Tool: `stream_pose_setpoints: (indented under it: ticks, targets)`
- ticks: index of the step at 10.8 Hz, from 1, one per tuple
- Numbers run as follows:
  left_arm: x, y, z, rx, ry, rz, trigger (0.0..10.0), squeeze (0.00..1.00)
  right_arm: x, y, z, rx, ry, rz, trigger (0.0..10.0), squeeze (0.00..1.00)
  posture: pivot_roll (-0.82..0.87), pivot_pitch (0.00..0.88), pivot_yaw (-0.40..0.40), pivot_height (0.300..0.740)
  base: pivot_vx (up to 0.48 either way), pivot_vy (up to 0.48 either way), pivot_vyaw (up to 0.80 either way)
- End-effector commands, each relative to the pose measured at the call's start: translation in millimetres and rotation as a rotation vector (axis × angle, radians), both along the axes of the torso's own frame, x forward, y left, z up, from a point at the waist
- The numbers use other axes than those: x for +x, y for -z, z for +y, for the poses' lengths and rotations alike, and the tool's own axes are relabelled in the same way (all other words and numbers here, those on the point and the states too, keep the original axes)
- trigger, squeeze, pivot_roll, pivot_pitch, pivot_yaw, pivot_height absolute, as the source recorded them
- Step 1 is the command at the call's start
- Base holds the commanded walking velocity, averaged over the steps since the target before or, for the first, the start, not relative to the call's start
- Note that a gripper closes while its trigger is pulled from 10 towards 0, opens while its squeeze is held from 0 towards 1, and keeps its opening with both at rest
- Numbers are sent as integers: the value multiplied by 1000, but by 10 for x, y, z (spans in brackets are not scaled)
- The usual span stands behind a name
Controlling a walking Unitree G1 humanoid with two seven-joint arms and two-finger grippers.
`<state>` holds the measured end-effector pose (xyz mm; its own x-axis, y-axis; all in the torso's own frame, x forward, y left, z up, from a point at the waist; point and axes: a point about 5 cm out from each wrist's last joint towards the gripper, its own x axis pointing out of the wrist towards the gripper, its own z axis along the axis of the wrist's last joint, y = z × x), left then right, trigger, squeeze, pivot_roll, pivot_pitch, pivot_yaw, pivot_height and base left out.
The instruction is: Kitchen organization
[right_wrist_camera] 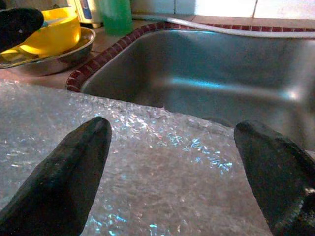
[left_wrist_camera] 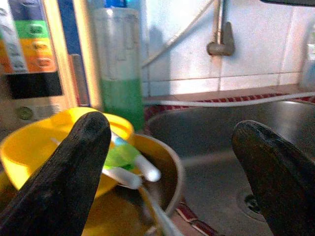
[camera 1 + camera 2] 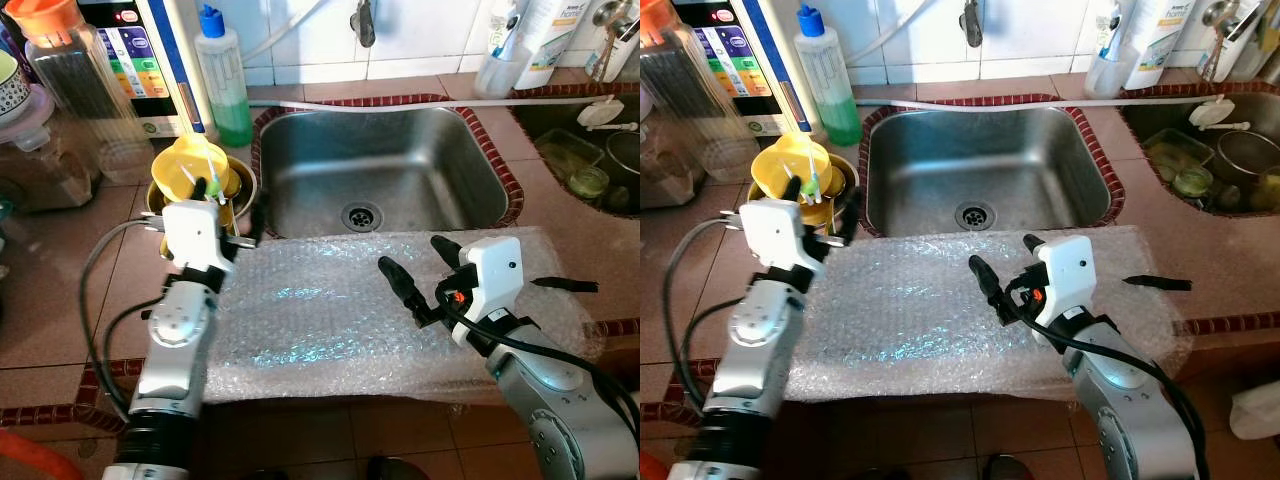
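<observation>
Presently, at 9 o'clock, the left gripper [image 3: 237,216] hangs with fingers spread wide and nothing between them, just beside a yellow bowl [image 3: 190,168] nested in a steel bowl [image 3: 845,196]. At 11 o'clock stands a green soap bottle [image 3: 222,78]; its label cannot be read. Centrally, bubble wrap [image 3: 330,320] lies before the sink [image 3: 400,170]. At 4 o'clock, the right gripper [image 3: 418,270] hovers over the wrap, fingers apart, unloaded. At 1 o'clock, a white bottle [image 3: 552,35] reads "home".
</observation>
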<state>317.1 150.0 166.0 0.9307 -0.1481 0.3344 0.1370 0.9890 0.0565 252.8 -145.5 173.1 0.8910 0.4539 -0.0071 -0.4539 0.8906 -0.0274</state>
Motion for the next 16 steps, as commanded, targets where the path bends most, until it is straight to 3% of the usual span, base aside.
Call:
stream_pose_setpoints:
  ticks: [1,4,10,11,12,13,14,16]
  targets:
    - [-5,-38,71,45,-30,-25,10000,0,-7,-62,30,-9,-11,-29,10000,0,-207,194,47,740,0,0,0]
    - [34,-70,125,137,-25,-46,10000,0,4,-72,85,-3,-49,-26,10000,0,-201,192,45,740,0,0,0]
    - [55,-14,-44,285,84,-61,10000,0,-20,-48,107,8,-71,-3,10000,0,-214,188,52,740,0,0,0]
    - [65,1,-17,289,78,-62,7451,0,-13,-60,121,9,-76,-5,10000,0,-214,186,50,740,0,0,0]
    - [71,6,1,288,70,-63,2941,0,-11,-62,120,8,-80,-5,10000,0,-213,183,48,740,0,0,0]
    - [78,4,41,285,51,-62,1098,0,-8,-66,124,6,-83,-7,10000,0,-213,183,47,740,0,0,0]
    - [81,8,52,289,44,-59,235,0,-7,-72,127,7,-86,-9,10000,0,-213,180,46,740,0,0,0]
    - [93,11,82,300,20,-58,1373,0,3,-82,138,11,-88,-12,10000,0,-212,180,47,740,0,0,0]
